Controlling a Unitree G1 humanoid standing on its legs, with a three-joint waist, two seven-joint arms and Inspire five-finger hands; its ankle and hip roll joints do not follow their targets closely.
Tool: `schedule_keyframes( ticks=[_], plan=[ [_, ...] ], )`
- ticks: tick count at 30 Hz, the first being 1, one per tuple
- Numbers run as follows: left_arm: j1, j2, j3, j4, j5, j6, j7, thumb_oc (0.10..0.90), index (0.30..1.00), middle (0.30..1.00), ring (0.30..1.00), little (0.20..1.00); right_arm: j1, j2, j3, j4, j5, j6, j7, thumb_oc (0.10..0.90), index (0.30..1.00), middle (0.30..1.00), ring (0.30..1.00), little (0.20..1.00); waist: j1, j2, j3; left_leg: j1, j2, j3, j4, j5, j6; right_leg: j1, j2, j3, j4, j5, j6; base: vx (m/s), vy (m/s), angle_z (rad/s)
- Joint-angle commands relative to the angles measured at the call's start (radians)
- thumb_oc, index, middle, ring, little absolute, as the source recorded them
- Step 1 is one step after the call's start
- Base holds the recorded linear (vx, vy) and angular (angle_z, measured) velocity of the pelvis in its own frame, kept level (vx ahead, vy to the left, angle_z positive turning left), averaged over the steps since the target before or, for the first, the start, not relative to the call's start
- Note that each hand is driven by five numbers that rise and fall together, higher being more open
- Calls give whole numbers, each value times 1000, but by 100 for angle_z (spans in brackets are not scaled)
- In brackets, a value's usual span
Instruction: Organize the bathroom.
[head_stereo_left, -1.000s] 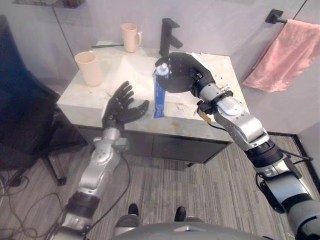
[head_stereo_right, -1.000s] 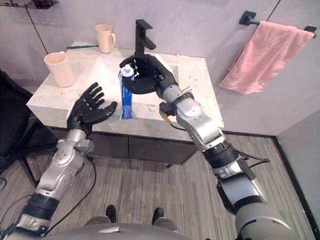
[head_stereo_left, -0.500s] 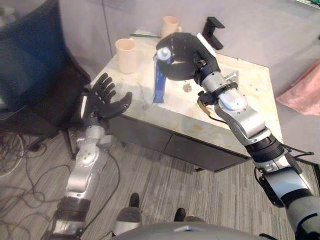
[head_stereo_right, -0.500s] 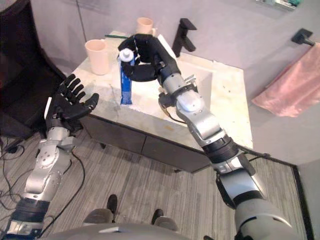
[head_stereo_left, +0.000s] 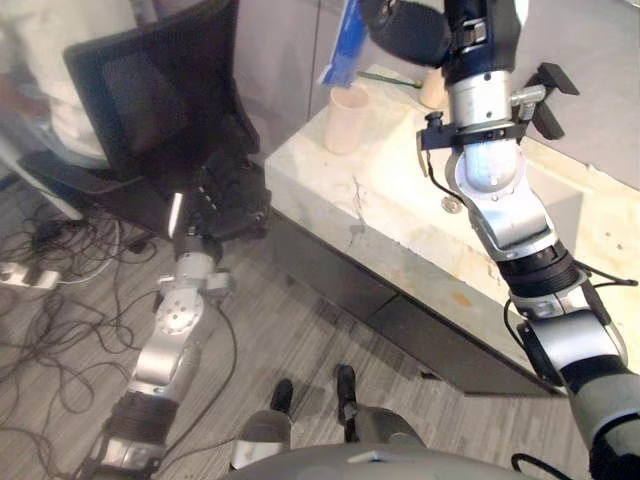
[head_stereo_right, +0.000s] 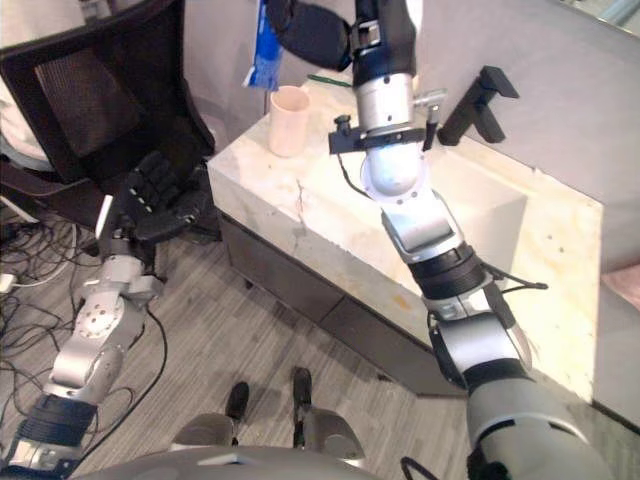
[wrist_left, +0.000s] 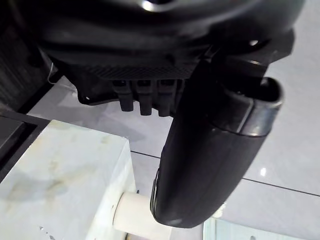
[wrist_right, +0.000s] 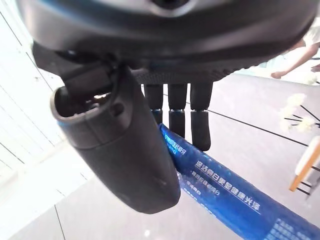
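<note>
A: Where do you see the blue toothpaste tube (head_stereo_right: 264, 52) right now?

B: You'll find it up at about 11 o'clock in the head views, held in the air by the right hand (head_stereo_right: 315, 32). In the right wrist view its fingers (wrist_right: 200, 120) and thumb curl round the tube, so that hand is clamped on it. The tube hangs just above the pale pink plastic cup (head_stereo_left: 348, 118).

A: And the cup itself?

B: It stands upright on the far left corner of the pale marble bench (head_stereo_left: 400, 215), at roughly 2 o'clock from the left hand. A second pale mug (head_stereo_left: 432, 90) sits behind it, partly hidden by the right forearm, with a thin green stick (head_stereo_left: 385, 78) lying beside it.

A: What is your left hand (head_stereo_right: 158, 200) doing?

B: It is off the bench at about 9 o'clock, in front of the black mesh office chair (head_stereo_left: 160, 105). Its fingers (wrist_left: 140, 97) look loosely bent and hold nothing.

A: Anything else on the bench?

B: The black angular tap (head_stereo_right: 478, 100) rises at 1 o'clock beside the sunken basin (head_stereo_right: 490, 215)
</note>
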Motion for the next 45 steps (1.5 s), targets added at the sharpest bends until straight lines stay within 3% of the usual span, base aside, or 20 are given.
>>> schedule_keyframes(
  ticks=[1,7,16,21,24,30,33,35,39,42,43,45],
  plan=[
    [26,29,11,-114,15,-135,-45,800,900,900,900,900,-161,-43,-70,10,-31,-121,-98,400,300,300,300,300,-16,16,-129,54,-31,150,-1,-146,13,-31,60,-40,78,-6,-2,171,-130,54],
    [63,45,9,-114,-7,-138,-78,800,900,900,900,900,-128,-36,-60,4,-55,-94,-124,400,300,300,300,300,-16,22,-142,49,-20,204,14,-148,2,47,69,-51,24,-30,-25,165,-92,-3],
    [67,52,13,-112,-40,-108,-112,800,900,900,900,900,-82,-23,-66,11,-88,-52,-155,400,300,300,300,300,-23,32,-145,27,-5,255,106,-188,-20,90,77,-57,35,-77,-46,161,-90,3],
    [45,49,0,-105,-46,-92,-122,800,900,900,900,900,-42,-17,-72,11,-105,-58,-138,400,300,300,300,300,-24,23,-121,-43,-15,250,294,-213,-58,91,56,-84,76,-88,-64,95,-97,16],
    [31,45,-1,-103,-44,-76,-123,800,900,900,900,900,-15,-4,-72,3,-118,-66,-138,400,300,300,300,300,-24,20,-109,-71,-14,236,361,-219,-60,81,46,-101,105,-96,-73,109,-90,34],
    [20,42,-16,-95,-32,-65,-131,800,900,900,900,900,4,11,-69,6,-133,-52,-153,400,300,300,300,300,-43,41,-115,-34,12,247,314,-207,-64,57,53,-118,131,-111,-83,78,-25,17],
    [15,49,-35,-100,-41,-63,-137,800,900,900,900,900,5,7,-75,3,-146,-50,-145,400,300,300,300,300,-65,55,-123,16,63,273,192,-202,-73,47,53,-139,129,-109,-74,23,44,15],
    [15,53,-45,-117,-50,-48,-117,800,900,900,900,900,20,7,-74,-11,-145,-57,-134,400,300,300,300,300,-79,63,-127,30,104,274,101,-158,-83,61,52,-135,109,-111,-65,48,70,38],
    [7,52,-53,-138,-58,-31,-78,800,900,900,900,900,36,7,-55,-53,-124,-48,-110,400,300,300,300,300,-88,65,-119,-3,164,247,63,-83,-115,98,39,-101,90,-125,-60,107,120,-11],
    [4,47,-49,-139,-57,-25,-66,800,900,900,900,900,39,10,-45,-73,-118,-38,-103,400,300,300,300,300,-85,65,-113,-24,183,230,56,-49,-125,103,34,-84,90,-123,-59,98,112,-40],
    [4,44,-38,-134,-67,-21,-71,800,900,900,900,900,40,12,-32,-91,-110,-24,-100,400,300,300,300,300,-79,68,-104,-52,211,206,44,-14,-137,118,30,-62,96,-136,-60,157,208,-52],
    [-3,43,-32,-123,-74,-24,-80,800,900,900,900,900,37,20,-24,-100,-91,-13,-89,400,300,300,300,300,-72,74,-97,-72,231,177,41,1,-145,131,21,-48,110,-152,-60,188,234,-34]
  ],
)
